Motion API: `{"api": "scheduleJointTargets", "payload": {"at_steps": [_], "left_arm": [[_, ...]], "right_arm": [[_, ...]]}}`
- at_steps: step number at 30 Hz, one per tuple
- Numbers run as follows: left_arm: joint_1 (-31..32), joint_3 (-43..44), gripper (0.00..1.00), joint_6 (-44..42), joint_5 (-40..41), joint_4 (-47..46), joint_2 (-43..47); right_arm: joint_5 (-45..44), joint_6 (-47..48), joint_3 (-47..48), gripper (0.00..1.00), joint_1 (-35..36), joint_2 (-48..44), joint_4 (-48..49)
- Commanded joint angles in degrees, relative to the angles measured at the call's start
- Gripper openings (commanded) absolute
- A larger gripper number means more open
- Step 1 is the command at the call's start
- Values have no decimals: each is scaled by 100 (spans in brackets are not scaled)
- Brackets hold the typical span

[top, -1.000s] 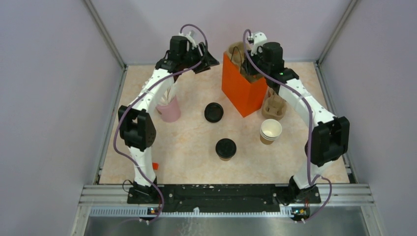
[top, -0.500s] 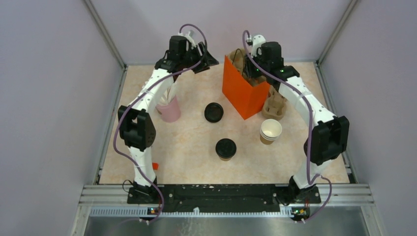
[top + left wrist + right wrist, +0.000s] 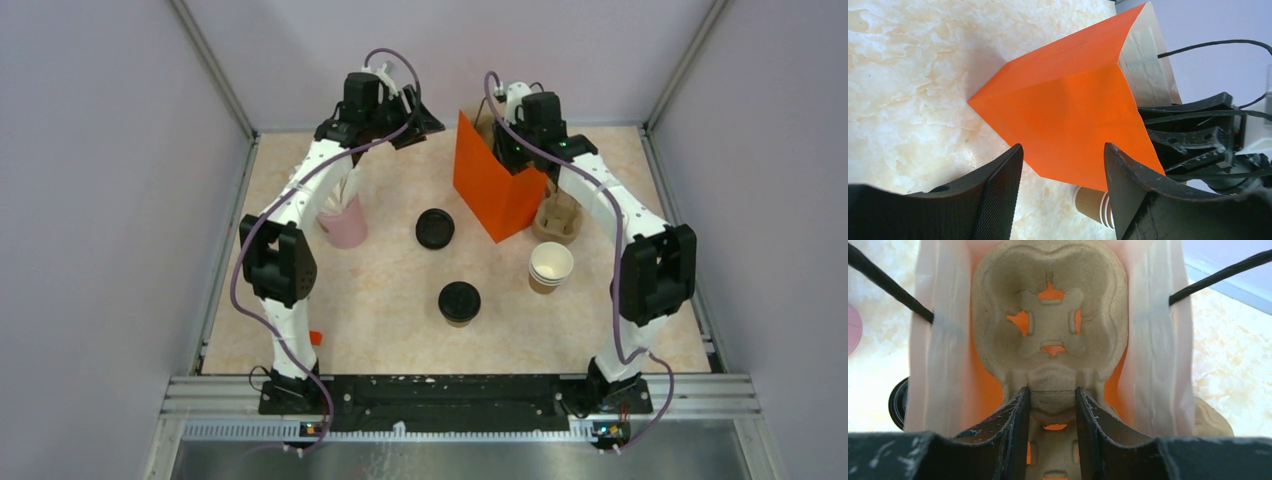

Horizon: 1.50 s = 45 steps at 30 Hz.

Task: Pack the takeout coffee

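The takeout coffee [image 3: 459,302], a small brown cup with a black lid, stands on the table in front of the middle, away from both grippers. The orange bag [image 3: 495,185] stands open at the back. My right gripper [image 3: 507,140] reaches into its mouth and is shut on a moulded pulp cup carrier [image 3: 1050,325], which sits down inside the bag [image 3: 979,385]; the right gripper [image 3: 1052,400] pinches the carrier's middle ridge. My left gripper [image 3: 425,123] is open and empty, left of the bag [image 3: 1073,115], as the left wrist view shows [image 3: 1063,190].
A separate black lid [image 3: 435,228] lies left of the bag. A stack of lidless brown cups [image 3: 550,267] and a second pulp carrier [image 3: 557,218] stand to the right of the bag. A pink cup with stirrers [image 3: 343,222] stands on the left.
My right gripper has moved lower into the bag with the carrier, which no longer sticks out of the top. The left arm has not moved.
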State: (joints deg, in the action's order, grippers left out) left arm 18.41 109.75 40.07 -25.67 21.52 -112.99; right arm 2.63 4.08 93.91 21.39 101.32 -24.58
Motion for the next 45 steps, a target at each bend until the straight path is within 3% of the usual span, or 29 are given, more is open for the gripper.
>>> {"api": "scheduleJointTargets", "payload": {"at_steps": [1, 14, 26, 30, 33, 37, 40, 45], "left_arm": [[-53, 207, 66, -128, 29, -131, 137], [-66, 184, 67, -116, -36, -47, 236], [-61, 39, 68, -163, -173, 111, 328], [-57, 54, 69, -316, -215, 305, 386], [-59, 115, 72, -442, -234, 389, 508], [-32, 188, 98, -503, -316, 410, 754], [39, 100, 99, -585, -309, 491, 1041], [132, 64, 99, -948, 61, 1137, 1639]], "right_arm": [[-42, 14, 70, 22, 63, 173, 208], [-83, -252, 571, 42, 57, -103, -4], [-454, -1198, 1076, 46, 59, -874, -134], [-321, -1662, 783, 46, 57, -1385, 268], [-432, -1891, 630, 46, 59, -1741, 435], [-493, -2139, 404, 46, 61, -2101, 399], [-515, -2269, -93, 47, 128, -2429, 593], [-861, -1939, -351, 60, 718, -2618, 327]]}}
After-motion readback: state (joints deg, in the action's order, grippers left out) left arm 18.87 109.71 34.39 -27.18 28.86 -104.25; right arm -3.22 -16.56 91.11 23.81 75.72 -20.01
